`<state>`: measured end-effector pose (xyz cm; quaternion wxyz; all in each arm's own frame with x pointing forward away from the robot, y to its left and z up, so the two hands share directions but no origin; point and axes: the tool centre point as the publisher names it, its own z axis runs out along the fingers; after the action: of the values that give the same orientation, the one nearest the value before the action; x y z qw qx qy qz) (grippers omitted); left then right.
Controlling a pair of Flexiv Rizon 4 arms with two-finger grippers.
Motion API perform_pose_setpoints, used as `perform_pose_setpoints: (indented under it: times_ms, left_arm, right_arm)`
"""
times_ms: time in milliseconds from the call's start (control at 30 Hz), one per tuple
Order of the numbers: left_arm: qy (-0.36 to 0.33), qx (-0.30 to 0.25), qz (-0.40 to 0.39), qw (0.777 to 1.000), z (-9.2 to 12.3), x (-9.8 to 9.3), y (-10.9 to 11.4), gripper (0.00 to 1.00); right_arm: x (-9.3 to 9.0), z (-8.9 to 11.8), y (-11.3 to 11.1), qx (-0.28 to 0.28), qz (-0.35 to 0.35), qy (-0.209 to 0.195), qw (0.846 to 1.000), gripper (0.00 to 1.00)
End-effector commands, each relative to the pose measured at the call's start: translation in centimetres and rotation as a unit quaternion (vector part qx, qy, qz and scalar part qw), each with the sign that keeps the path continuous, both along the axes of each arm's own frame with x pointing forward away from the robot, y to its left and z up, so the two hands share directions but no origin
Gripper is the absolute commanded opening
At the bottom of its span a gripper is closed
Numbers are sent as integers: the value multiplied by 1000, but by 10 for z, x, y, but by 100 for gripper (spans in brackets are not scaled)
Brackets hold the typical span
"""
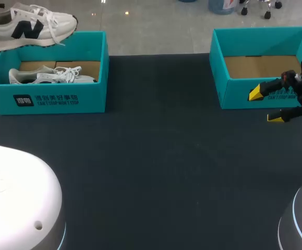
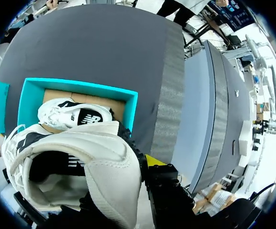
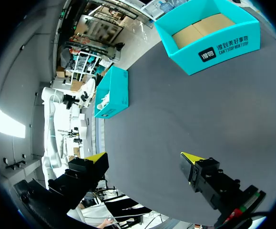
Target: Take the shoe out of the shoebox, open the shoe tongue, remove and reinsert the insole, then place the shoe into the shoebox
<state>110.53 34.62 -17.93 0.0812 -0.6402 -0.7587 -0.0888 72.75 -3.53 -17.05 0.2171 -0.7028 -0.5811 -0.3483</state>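
**One shoe is up over the left box, and your right hand is open and empty**

**Head view.** You have the lifted shoe (image 1: 25, 26) in the air above the far left corner of the left shoebox (image 1: 57, 99). Its sole faces down and its toe points toward the middle of the table (image 1: 156, 156). The hand carrying it is almost all outside this view. A second shoe (image 1: 46, 75) lies inside that box on the cardboard floor. The right shoebox (image 1: 234, 96) stands at the far right, well apart from the left one, and shows only its cardboard floor. Your right gripper (image 1: 266, 106) hangs just in front of that box's front wall. Its two fingers are spread wide, with nothing between them.

**Left wrist view.** The lifted shoe (image 2: 104, 162) fills the space at your left gripper (image 2: 146, 164), with its heel opening turned toward the camera. One yellow tip presses against the outside of the heel, and the other finger is hidden behind the shoe. The hand is clamped on the heel and carries the shoe clear of the box. Under it you see the left shoebox (image 2: 80, 86), with the second shoe (image 2: 73, 114) lying on its side on the cardboard.

**Right wrist view.** Your right gripper (image 3: 144, 157) shows both yellow tips far apart over bare table (image 3: 199, 119), holding nothing. The right shoebox (image 3: 223, 47) sits ahead of it and off to one side, with its printed wall facing the camera. The left shoebox (image 3: 114, 90) is far ahead across the table and is seen end-on. A bit of white shows at its rim, but you cannot tell which shoe it belongs to.
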Motion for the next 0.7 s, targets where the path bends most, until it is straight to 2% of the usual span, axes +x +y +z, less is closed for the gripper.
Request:
perform_pose_setpoints:
  times_ms: [33,367,400,500,533,700]
  left_arm:
    - [-9,15,-38,999,-2,-4,-2,0]
    - [-9,15,-38,999,-2,-4,-2,0]
    - [-14,3,-46,999,-4,-3,-3,0]
    - [-23,1,-51,998,-17,10,-3,0]
    - [-29,12,-61,998,-19,13,-3,0]
    - [-42,0,-79,996,-27,30,0,0]
  right_arm:
    - [0,0,0,-1,-1,1,1000,100]
    - [0,0,0,-1,-1,1,1000,100]
    - [0,0,0,-1,-1,1,1000,100]
    - [0,0,0,-1,-1,1,1000,100]
    - [0,0,0,-1,-1,1,1000,100]
    - [0,0,0,-1,-1,1,1000,100]
